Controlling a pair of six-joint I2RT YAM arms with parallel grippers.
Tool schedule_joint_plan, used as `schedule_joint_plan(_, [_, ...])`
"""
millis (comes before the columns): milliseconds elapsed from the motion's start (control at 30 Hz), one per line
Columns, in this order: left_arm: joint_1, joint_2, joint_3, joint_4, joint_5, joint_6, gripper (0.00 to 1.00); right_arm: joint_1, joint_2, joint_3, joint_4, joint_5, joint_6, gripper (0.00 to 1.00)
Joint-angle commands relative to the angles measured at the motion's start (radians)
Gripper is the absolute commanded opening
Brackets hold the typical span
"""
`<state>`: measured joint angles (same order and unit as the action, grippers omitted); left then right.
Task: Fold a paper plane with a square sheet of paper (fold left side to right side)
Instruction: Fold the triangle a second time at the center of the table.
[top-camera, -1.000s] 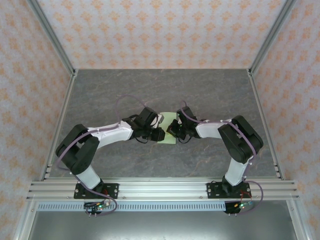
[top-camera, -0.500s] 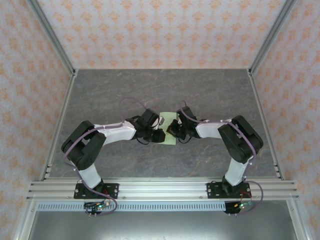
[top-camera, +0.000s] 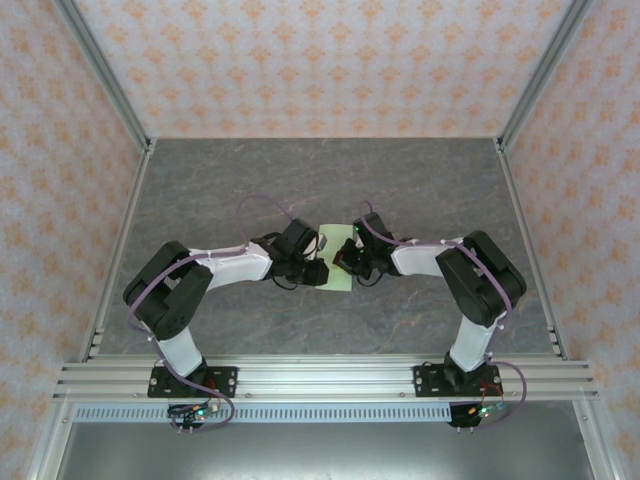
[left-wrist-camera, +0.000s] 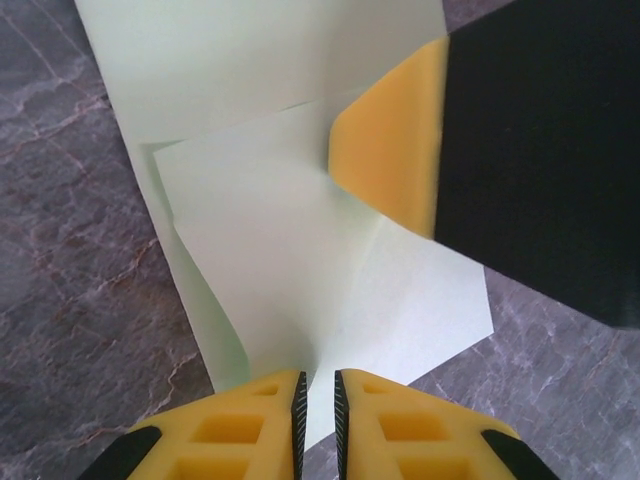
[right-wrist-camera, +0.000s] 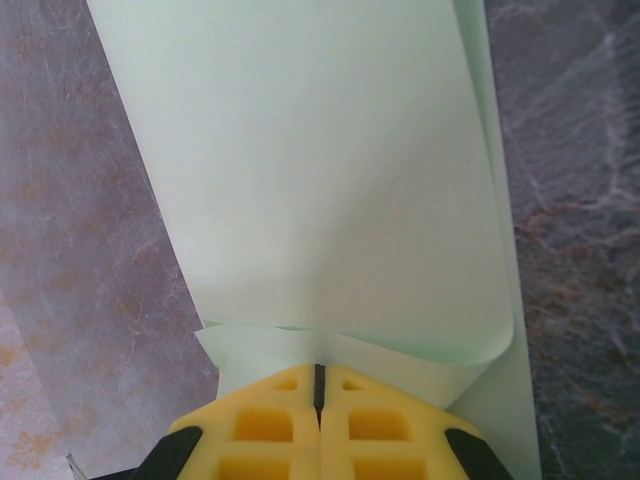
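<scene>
At the middle of the table, between the two grippers: one square sheet of paper (top-camera: 341, 282), pale green, plain, partly folded. A flap stands raised off the lower layer, with a soft curl along one side and a diagonal edge across it. Left gripper (left-wrist-camera: 317, 385), one: yellow fingers almost together with a thin slit between them; the near edge of the sheet runs into that slit but is not yet pinched there. Right gripper (right-wrist-camera: 320, 372), one: fingers pressed almost fully together, tips against the curled fold; whether any paper is caught between them cannot be told. In the left wrist view the right gripper's yellow finger (left-wrist-camera: 385, 150) rests on the sheet's upper layer. Arms (top-camera: 215, 268), two: white and black, bent inward from bases on an aluminium rail (top-camera: 320, 378) at the near edge. Surface: one dark grey marbled table (top-camera: 400, 180), with the sheet lying on it. Room: three walls (top-camera: 320, 60) papered pale with an orange ornament pattern, and metal posts (top-camera: 105, 70) at the far corners.
</scene>
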<state>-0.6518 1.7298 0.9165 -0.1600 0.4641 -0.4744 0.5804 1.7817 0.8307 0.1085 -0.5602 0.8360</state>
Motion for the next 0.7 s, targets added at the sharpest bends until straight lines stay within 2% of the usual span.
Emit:
schedule_joint_plan(0, [0.006, 0.023, -0.024, 0.011, -0.022, -0.01, 0.17, 0.007, 0.043, -0.005, -0.083, 0.029, -0.02, 0.04])
schedule_joint_plan(667, [0.006, -0.006, -0.057, -0.012, -0.107, -0.012, 0.13, 0.006, 0.033, -0.006, -0.079, 0.031, -0.025, 0.04])
